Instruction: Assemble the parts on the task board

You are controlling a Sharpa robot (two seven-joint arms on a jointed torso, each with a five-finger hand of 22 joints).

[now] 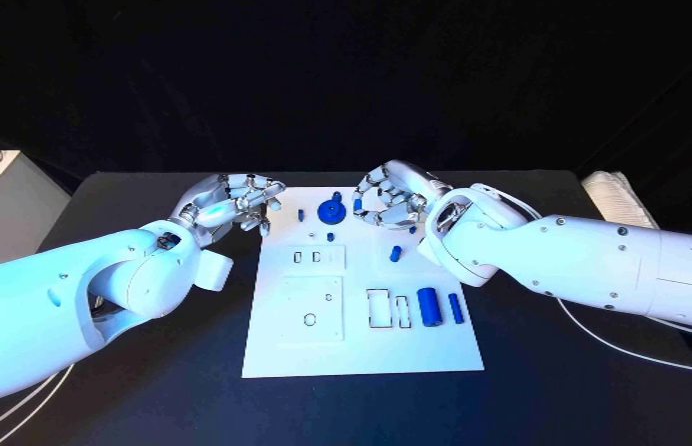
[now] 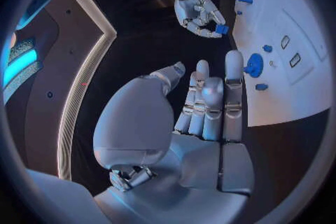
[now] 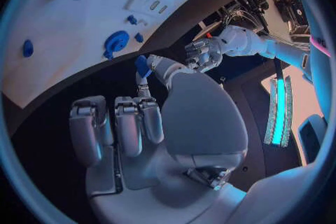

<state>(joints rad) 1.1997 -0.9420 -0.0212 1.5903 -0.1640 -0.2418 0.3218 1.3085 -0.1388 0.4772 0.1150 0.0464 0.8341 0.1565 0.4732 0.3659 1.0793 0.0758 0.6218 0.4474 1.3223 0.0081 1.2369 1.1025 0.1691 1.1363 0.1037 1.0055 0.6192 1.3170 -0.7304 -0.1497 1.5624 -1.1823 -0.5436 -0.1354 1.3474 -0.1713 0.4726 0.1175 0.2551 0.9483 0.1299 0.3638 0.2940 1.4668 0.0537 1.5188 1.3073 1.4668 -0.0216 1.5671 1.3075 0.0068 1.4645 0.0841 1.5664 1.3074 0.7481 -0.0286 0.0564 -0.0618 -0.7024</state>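
Note:
The white task board [image 1: 361, 346] lies in the middle of the table. On its far part stand a blue gear-like wheel [image 1: 330, 209] and a small blue peg [image 1: 330, 236]. A short blue piece [image 1: 395, 253], a blue cylinder [image 1: 428, 301] and a blue bar [image 1: 456, 308] lie on its right side. My right hand [image 1: 392, 194] hovers over the board's far right corner and pinches a small blue part [image 3: 142, 65] between thumb and fingertip. The left wrist view shows the right hand [image 2: 199, 8] with that same part [image 2: 221, 28]. My left hand [image 1: 231, 204] hangs beside the board's far left corner, fingers loosely bent, holding nothing.
The board carries several rectangular slots [image 1: 317, 257] and a raised plate with an oval hole [image 1: 313, 318]. A white bundle [image 1: 617, 198] lies at the table's far right edge. Black tabletop [image 1: 173, 366] surrounds the board.

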